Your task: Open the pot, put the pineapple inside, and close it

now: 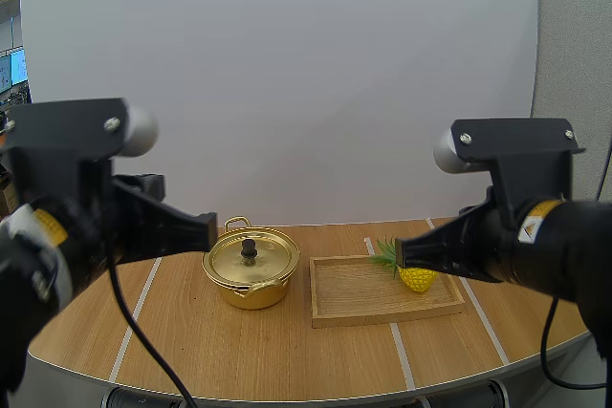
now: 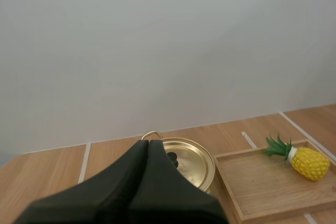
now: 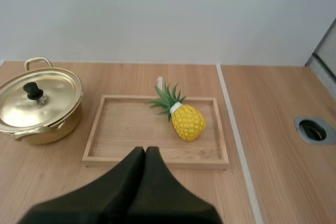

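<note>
Two grippers, left gripper (image 2: 147,144) and right gripper (image 3: 145,149), are held clenched on nothing; with the lid (image 1: 266,257) seated on the pot (image 1: 247,291) and the pineapple (image 3: 187,121) laid in the wooden tray (image 3: 105,129), the knob (image 1: 249,248) could be slipped off if gripped off-centre.

Wooden tray (image 1: 359,291) flat on desk (image 1: 239,355), right of centre, long sides parallel w/ curved front edge. Rect., low rim all round, pale wood. White tape lines (image 1: 134,317) across desk top, front to back: one under tray, one just off tray's right end, one toward left side. Round grey cable port (image 3: 313,129) sunk in desk top beyond right-hand line, well apart from tray. Plain white panel (image 1: 287,74) upright along far edge.
</note>
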You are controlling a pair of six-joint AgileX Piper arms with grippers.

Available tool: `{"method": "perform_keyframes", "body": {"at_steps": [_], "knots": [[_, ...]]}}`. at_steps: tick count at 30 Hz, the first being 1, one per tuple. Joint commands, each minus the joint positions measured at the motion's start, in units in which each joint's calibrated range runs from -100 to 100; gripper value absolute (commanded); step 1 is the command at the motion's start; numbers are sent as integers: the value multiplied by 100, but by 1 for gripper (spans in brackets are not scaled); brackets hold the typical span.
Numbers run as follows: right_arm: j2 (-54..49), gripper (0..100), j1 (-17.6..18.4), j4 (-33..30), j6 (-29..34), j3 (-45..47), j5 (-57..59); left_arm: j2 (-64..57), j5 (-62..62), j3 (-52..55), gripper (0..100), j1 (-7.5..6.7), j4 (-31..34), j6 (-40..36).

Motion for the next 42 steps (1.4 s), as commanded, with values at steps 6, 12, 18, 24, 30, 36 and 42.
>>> {"method": "perform_keyframes", "body": {"at_steps": [6,12,18,24,30,36,42], "knots": [[1072,0,-18,-444,142,-45,-523,1428,-707,-39,0,8,-974,1086],[1514,0,-18,-473,171,-45,-753,2592,-1307,-39,1,8,-988,1201],[1623,0,-18,-562,171,-45,-1123,3409,-1814,-39,33,8,-1031,1432],[1623,0,-18,-551,171,-45,-1127,3748,-1782,-39,99,8,-1609,2076],[1623,39,-18,-483,184,-45,-1130,3764,-1585,-39,100,8,-1785,2288],[1623,100,-18,-394,191,-45,-1476,3764,-1356,-39,100,8,-1785,2433],[1623,100,-18,-406,191,-45,-1864,3764,-1109,-39,100,8,-1785,2639]]}}
